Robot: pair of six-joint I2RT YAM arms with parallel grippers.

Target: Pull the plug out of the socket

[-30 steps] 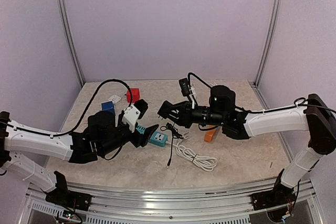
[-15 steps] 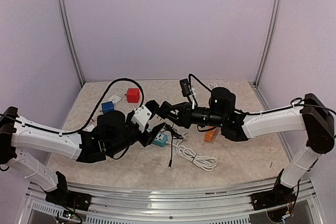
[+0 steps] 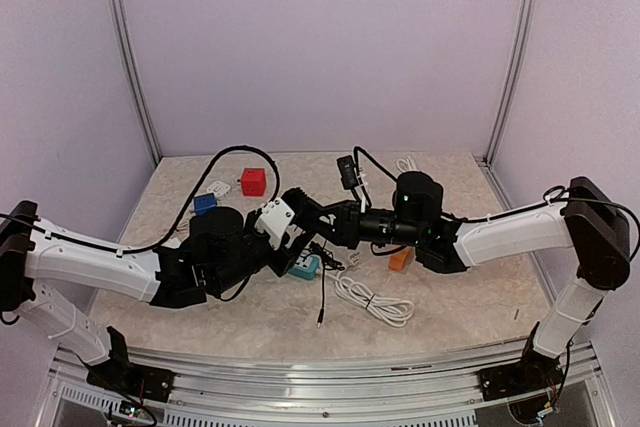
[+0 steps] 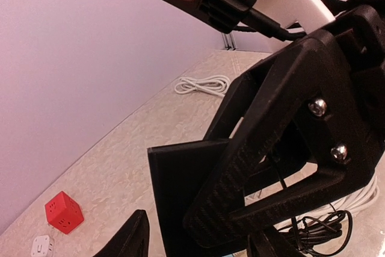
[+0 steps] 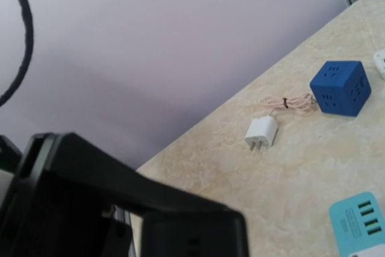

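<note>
Where the two arms meet over the middle of the bench point(image 3: 450, 297), the left hand point(image 3: 294, 244) sits with its fingers about half open and nothing gripped. The right hand point(image 3: 303, 209) hangs close against it and fills the left wrist view; whether it is parted or closed cannot be told. The teal socket point(image 3: 303, 267) lies flat on the bench just nearer than both hands, with a black cord point(image 3: 323, 287) bunched at its right side and a white cable coil point(image 3: 372, 299) further right; the plug itself is hidden, seating unclear.
</note>
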